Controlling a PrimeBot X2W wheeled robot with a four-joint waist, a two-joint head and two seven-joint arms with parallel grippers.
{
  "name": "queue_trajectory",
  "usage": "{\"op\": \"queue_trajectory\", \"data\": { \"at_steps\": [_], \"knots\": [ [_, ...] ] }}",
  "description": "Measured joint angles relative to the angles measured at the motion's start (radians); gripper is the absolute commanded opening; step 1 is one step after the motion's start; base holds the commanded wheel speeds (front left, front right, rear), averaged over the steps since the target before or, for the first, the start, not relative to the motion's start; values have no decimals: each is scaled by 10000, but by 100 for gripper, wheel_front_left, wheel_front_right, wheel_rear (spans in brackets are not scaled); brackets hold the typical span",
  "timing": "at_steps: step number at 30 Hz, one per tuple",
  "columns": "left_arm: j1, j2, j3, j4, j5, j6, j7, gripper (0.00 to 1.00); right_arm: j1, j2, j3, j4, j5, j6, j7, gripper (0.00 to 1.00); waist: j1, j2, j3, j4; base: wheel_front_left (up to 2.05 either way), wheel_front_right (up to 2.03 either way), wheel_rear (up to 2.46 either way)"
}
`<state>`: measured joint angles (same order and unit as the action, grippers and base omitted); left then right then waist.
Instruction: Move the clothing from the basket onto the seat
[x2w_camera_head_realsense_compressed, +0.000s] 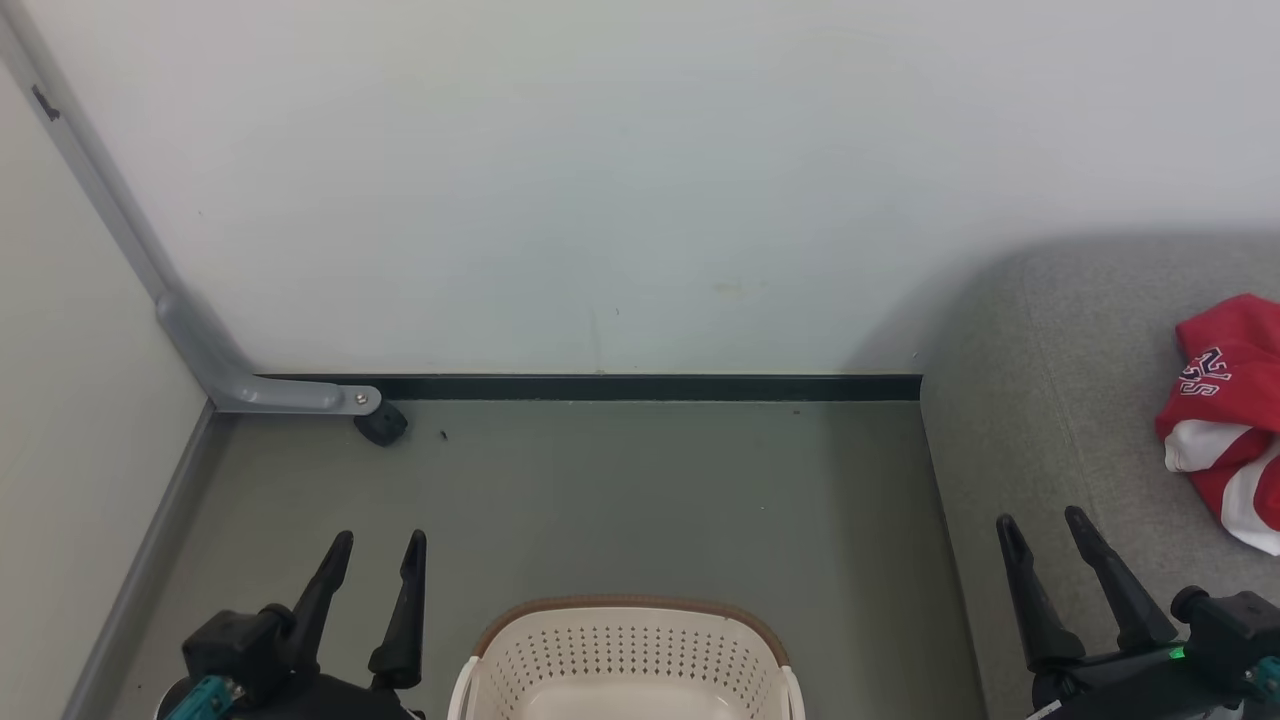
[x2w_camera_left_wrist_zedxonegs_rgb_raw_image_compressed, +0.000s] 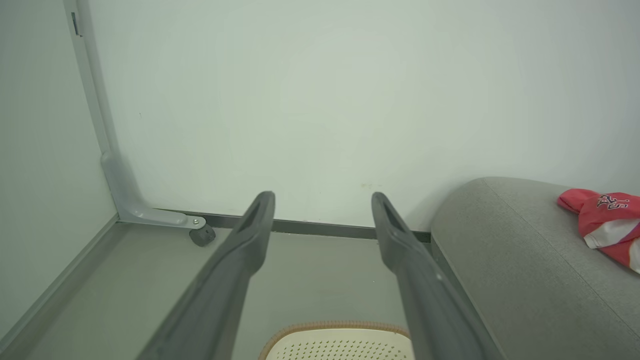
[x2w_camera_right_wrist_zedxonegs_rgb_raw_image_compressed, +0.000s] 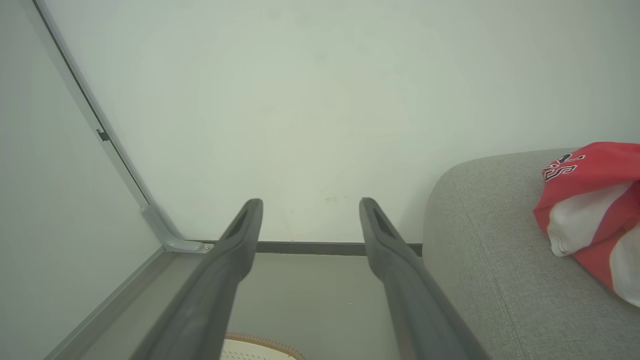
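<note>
listing by view.

head view: left tool (x2w_camera_head_realsense_compressed: 381, 540), two long dark fingers, lower left, above the grey floor (x2w_camera_head_realsense_compressed: 600, 480); fingers spread apart, nothing between them. right tool (x2w_camera_head_realsense_compressed: 1040, 520), lower right, seen against the left edge of the seat; fingers likewise spread, holding nothing. oval cream perforated plastic basket (x2w_camera_head_realsense_compressed: 630, 650) with brown braided rim and white side handles, on the floor at the bottom edge, between the two tools; far part in frame. large grey fabric seat (x2w_camera_head_realsense_compressed: 1060, 400) with rounded corner, at right, against the white wall (x2w_camera_head_realsense_compressed: 600, 150). red clothing (x2w_camera_head_realsense_compressed: 1225, 400) with white panels and black-and-white lettering, crumpled on the seat at the right edge, well apart from the basket. grey metal bracket (x2w_camera_head_realsense_compressed: 230, 385) in the left corner, small black foot (x2w_camera_head_realsense_compressed: 381, 425) at its end. black skirting strip (x2w_camera_head_realsense_compressed: 640, 387) along the wall base.

left wrist view: left tool fingers apart, gap bare; basket rim at the bottom edge between them; clothing lying on top of the seat, far right.

right wrist view: right tool fingers apart, gap bare; sliver of basket rim at the bottom edge; clothing on the seat at right, red folded over white.
</note>
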<state>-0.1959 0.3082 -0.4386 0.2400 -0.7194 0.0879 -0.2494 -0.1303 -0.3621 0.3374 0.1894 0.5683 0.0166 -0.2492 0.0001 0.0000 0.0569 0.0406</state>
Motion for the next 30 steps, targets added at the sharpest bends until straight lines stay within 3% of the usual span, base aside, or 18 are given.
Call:
{"op": "queue_trajectory", "data": {
  "at_steps": [12,30],
  "knots": [
    [-152,-190,-437,192,288,-278,0,100,-292,194,-44,-491,-163,123,-2,100,0,0,789,-181,0,0,0],
    [-2025,-326,-965,1983,447,-984,616,100,-1808,685,-286,-694,-477,453,-4,100,2,2,2870,-995,0,0,0]
  ]
}}
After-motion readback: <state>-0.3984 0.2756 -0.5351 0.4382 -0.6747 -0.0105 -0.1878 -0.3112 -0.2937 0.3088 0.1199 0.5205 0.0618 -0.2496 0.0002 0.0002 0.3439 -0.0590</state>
